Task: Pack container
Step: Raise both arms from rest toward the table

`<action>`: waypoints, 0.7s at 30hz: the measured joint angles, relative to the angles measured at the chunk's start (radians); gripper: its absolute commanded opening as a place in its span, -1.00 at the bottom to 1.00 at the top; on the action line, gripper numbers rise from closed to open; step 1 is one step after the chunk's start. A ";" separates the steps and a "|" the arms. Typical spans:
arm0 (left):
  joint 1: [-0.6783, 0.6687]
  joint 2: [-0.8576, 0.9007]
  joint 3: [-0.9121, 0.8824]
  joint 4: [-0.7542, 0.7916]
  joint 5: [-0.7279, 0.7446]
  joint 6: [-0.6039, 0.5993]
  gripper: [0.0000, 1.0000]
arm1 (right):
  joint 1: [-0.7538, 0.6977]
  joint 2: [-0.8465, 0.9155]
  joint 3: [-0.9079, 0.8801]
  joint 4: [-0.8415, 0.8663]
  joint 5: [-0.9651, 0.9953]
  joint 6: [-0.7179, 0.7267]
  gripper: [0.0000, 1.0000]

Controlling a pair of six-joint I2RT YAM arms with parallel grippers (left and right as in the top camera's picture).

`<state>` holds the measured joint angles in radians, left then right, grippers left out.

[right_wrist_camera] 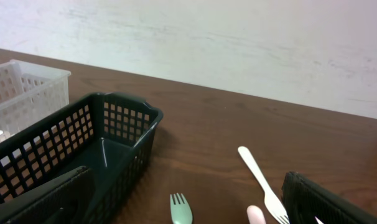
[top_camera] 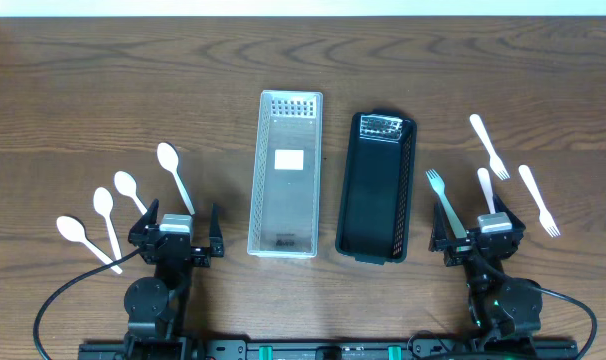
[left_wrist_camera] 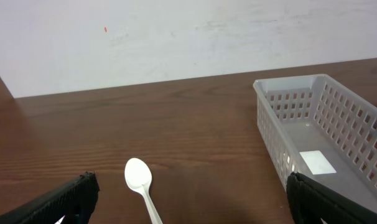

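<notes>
A white perforated basket (top_camera: 286,172) and a black perforated basket (top_camera: 377,186) lie side by side mid-table; both hold no cutlery. Several white spoons lie at the left, the nearest (top_camera: 173,172) beside the left gripper (top_camera: 176,236), also in the left wrist view (left_wrist_camera: 140,181). Several forks lie at the right: a pale green one (top_camera: 442,197), (right_wrist_camera: 181,209) and white ones (top_camera: 488,145). The right gripper (top_camera: 483,240) sits by them. Both grippers are open, empty and raised near the front edge.
The white basket (left_wrist_camera: 319,134) stands right of the left jaws. The black basket (right_wrist_camera: 83,149) stands left of the right jaws. A white fork (right_wrist_camera: 262,183) and a white handle tip (right_wrist_camera: 255,215) lie between the right fingers.
</notes>
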<state>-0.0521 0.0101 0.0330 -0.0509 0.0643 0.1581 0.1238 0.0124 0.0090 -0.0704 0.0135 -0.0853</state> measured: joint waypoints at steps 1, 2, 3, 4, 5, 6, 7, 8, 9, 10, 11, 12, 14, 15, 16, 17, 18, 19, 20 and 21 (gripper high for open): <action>0.000 0.000 0.000 0.000 0.000 0.000 0.96 | 0.000 0.000 0.000 0.000 0.000 0.000 0.98; 0.000 0.000 0.000 0.000 0.000 0.000 0.96 | 0.000 0.000 0.000 0.000 0.000 0.000 0.99; 0.000 0.000 0.000 0.000 0.000 0.000 0.96 | 0.000 0.000 0.000 0.000 0.000 0.000 0.99; 0.000 0.000 0.000 0.000 0.000 0.000 0.96 | 0.000 0.000 0.000 0.000 0.000 0.000 0.98; 0.000 0.000 0.000 0.000 0.000 0.000 0.96 | 0.000 0.000 0.000 0.000 0.000 0.000 0.98; 0.000 0.000 0.000 0.000 0.000 0.000 0.96 | 0.000 0.000 0.000 0.000 0.000 0.000 0.98; 0.000 0.000 0.000 0.000 0.000 0.000 0.96 | 0.000 0.000 0.000 0.000 0.000 0.000 0.98; 0.000 0.000 0.000 0.000 0.000 0.000 0.96 | 0.000 0.000 0.000 0.000 0.000 0.000 0.97; 0.000 0.000 0.000 0.000 0.000 0.000 0.96 | 0.000 0.000 0.000 0.000 0.000 0.000 0.98; 0.000 0.000 0.000 0.000 0.000 0.000 0.96 | 0.000 0.000 0.000 0.000 0.000 0.000 0.99; 0.000 0.000 0.000 0.000 0.000 0.000 0.96 | 0.000 0.000 0.000 0.000 0.000 0.000 0.99; 0.000 0.000 0.000 0.000 0.000 0.000 0.96 | 0.000 0.000 0.000 0.000 0.000 0.000 0.98; 0.000 0.000 0.000 0.000 0.000 0.000 0.96 | 0.000 0.000 0.000 0.000 0.000 0.000 0.98; 0.000 0.000 0.000 0.000 0.000 0.000 0.96 | 0.000 0.000 0.000 0.000 0.000 0.000 0.98; 0.000 0.000 0.000 0.000 0.000 0.000 0.96 | 0.000 0.000 0.000 0.000 0.000 0.000 0.98; 0.000 0.000 0.000 0.000 0.000 0.000 0.96 | 0.000 0.000 0.000 0.000 0.000 0.000 0.99; 0.000 0.000 0.000 0.000 0.000 0.000 0.96 | 0.000 0.000 0.000 0.000 0.000 0.000 0.99; 0.000 0.000 0.000 0.000 0.000 0.000 0.96 | 0.000 0.000 0.000 0.000 0.000 0.000 0.98; 0.000 0.000 0.000 0.000 0.000 0.000 0.96 | 0.000 0.000 0.000 0.000 0.000 0.000 0.98; 0.000 0.000 0.000 0.000 0.000 0.000 0.96 | 0.000 0.000 0.000 0.000 0.000 0.000 0.99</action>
<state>-0.0521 0.0101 0.0330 -0.0509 0.0643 0.1581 0.1238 0.0124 0.0090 -0.0704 0.0135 -0.0853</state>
